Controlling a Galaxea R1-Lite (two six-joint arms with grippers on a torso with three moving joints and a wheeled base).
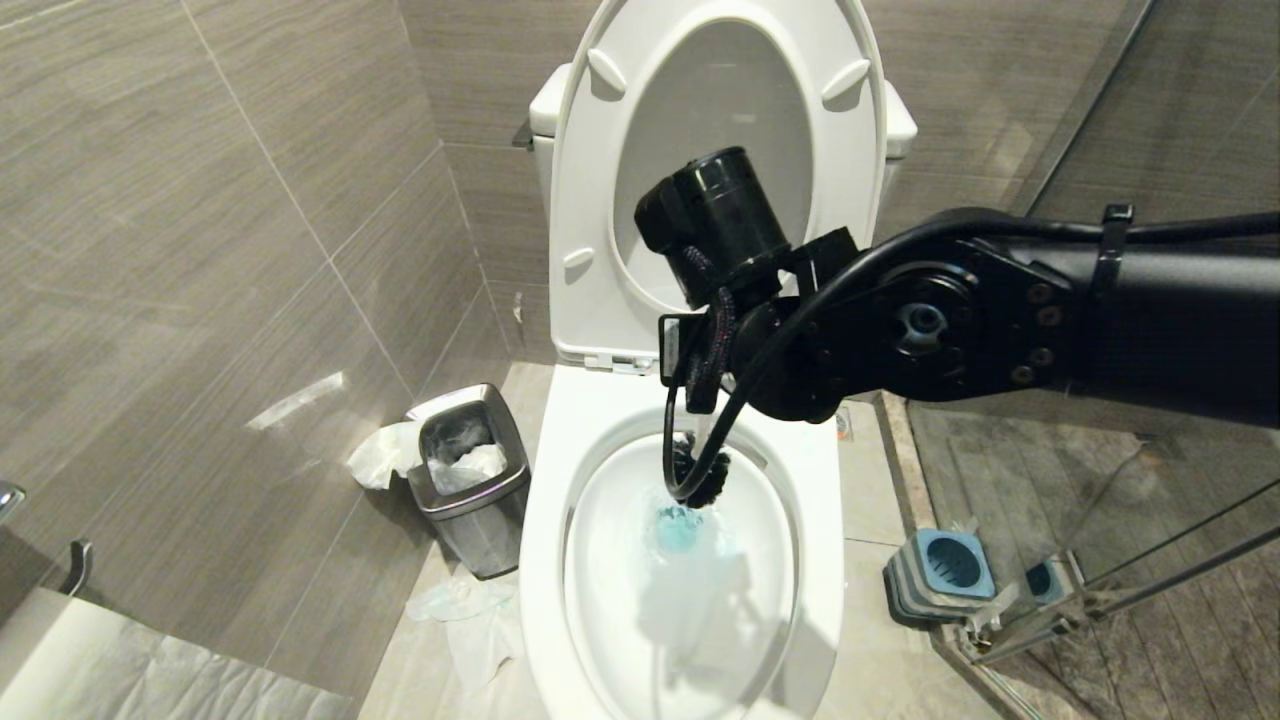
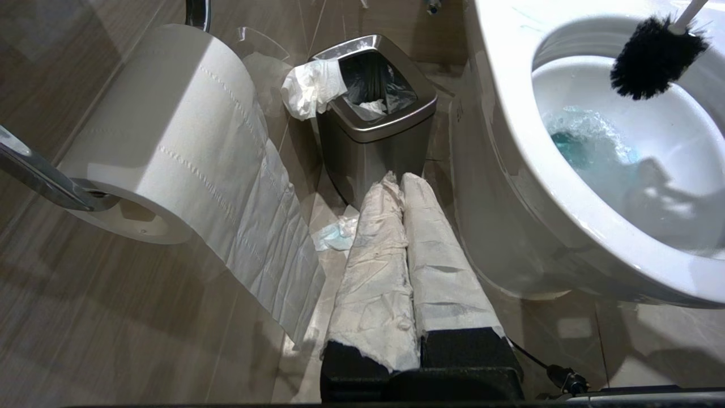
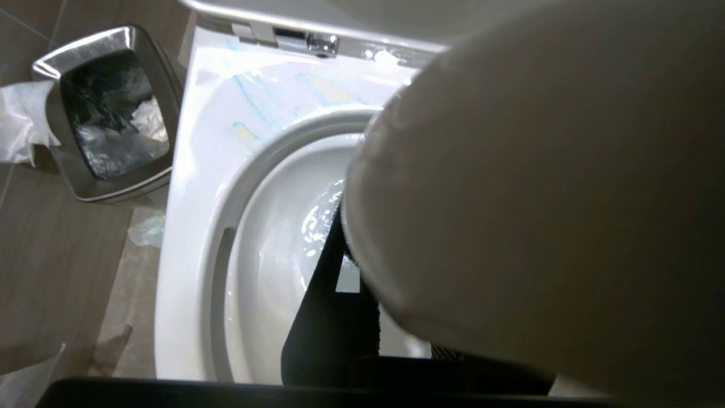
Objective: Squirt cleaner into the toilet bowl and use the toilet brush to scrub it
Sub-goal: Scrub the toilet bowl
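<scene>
Item, toilet bowl (image 1: 540,560): seat and lid up, teal cleaner (image 1: 678,528) tinting the water at the bowl's middle.

Item, toilet brush (image 2: 651,56): black head inside the bowl by its rear wall, above the water.

Item, my right gripper (image 3: 340,317): over the bowl, pinching the brush handle.

Item, my left gripper (image 2: 405,187): paper-wrapped fingers pressed together, parked short of the waste bin (image 2: 374,124).

Risks, as I judge: a hard stroke flicks blue water over the rim; the dangling cable could dip into the bowl.

Writing: none legible.
</scene>
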